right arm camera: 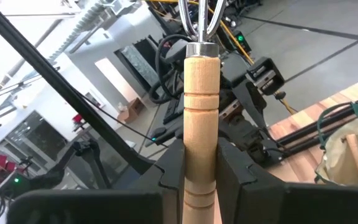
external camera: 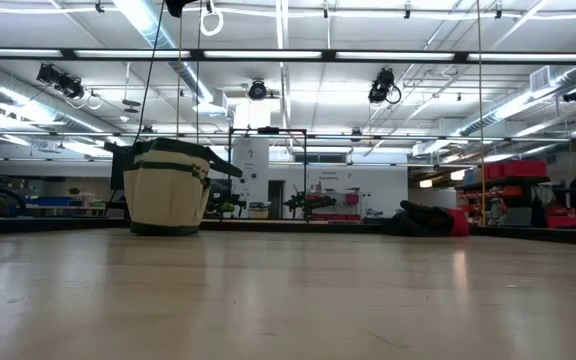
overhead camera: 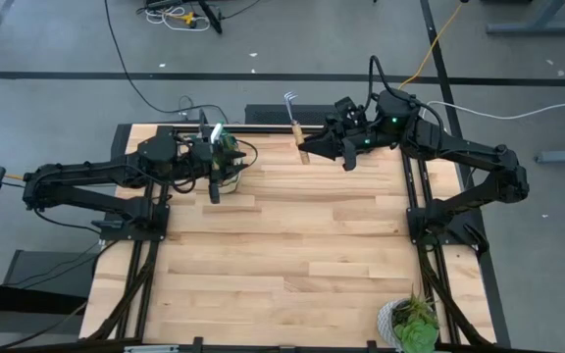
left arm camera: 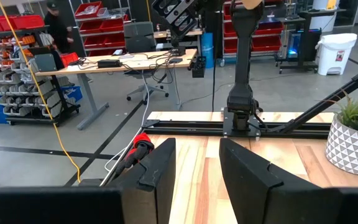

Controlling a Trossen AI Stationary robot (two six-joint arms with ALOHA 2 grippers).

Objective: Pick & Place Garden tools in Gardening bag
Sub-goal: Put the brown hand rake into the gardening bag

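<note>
Here, in the high view, the gardening bag (overhead camera: pixel 226 169) stands on the wooden table (overhead camera: pixel 282 255) near its far edge, and I use it as the landmark. The left gripper (overhead camera: pixel 214 188) hangs over the bag, above its top. The right gripper (overhead camera: pixel 324 150) is to the right of the bag, well apart from it, and it is clamped on the wooden handle of a mini rake (overhead camera: pixel 295 126), whose metal tines reach past the far table edge. A potted plant (overhead camera: pixel 412 324) sits at the near right corner, far from the bag.

In the low view, the bag (external camera: pixel 168 186) stands upright on the table top, beige with dark trim, and the red-and-black gloves (external camera: pixel 430 219) lie well to the right of it.

In the left wrist view, the two dark fingers (left arm camera: pixel 160 177) are apart with nothing between them; the plant in its patterned pot (left arm camera: pixel 352 144) is beyond.

In the right wrist view, the fingers (right arm camera: pixel 169 168) press on both sides of the rake handle (right arm camera: pixel 201 118), and the bag (right arm camera: pixel 353 149) shows further away.
</note>
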